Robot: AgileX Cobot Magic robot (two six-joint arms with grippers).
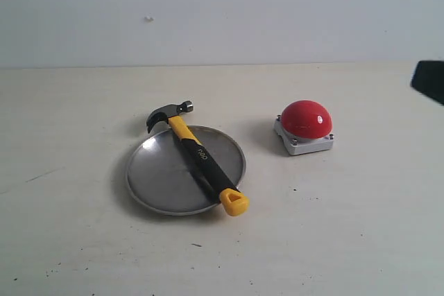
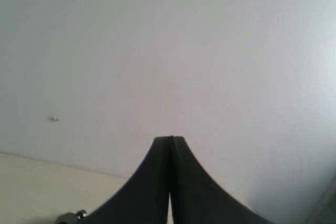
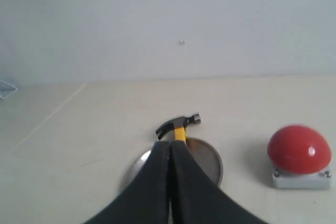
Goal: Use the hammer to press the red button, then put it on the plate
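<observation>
The hammer [image 1: 200, 154] lies across the silver plate [image 1: 154, 175], its dark head past the far rim and its yellow looped end over the near right rim. The red button [image 1: 306, 118] on its grey base stands to the plate's right. The right wrist view shows the hammer [image 3: 179, 125] head, the plate [image 3: 209, 161] and the red button [image 3: 299, 149] beyond my right gripper [image 3: 169, 144], which is shut and empty. In the exterior view only a dark part of the right arm [image 1: 430, 81] shows at the right edge. My left gripper [image 2: 170, 139] is shut, empty, facing the wall.
A pale table [image 1: 347, 227] carries everything, with a plain wall [image 1: 222, 12] behind it. A small dark metal piece [image 2: 71, 216] shows at the lower edge of the left wrist view.
</observation>
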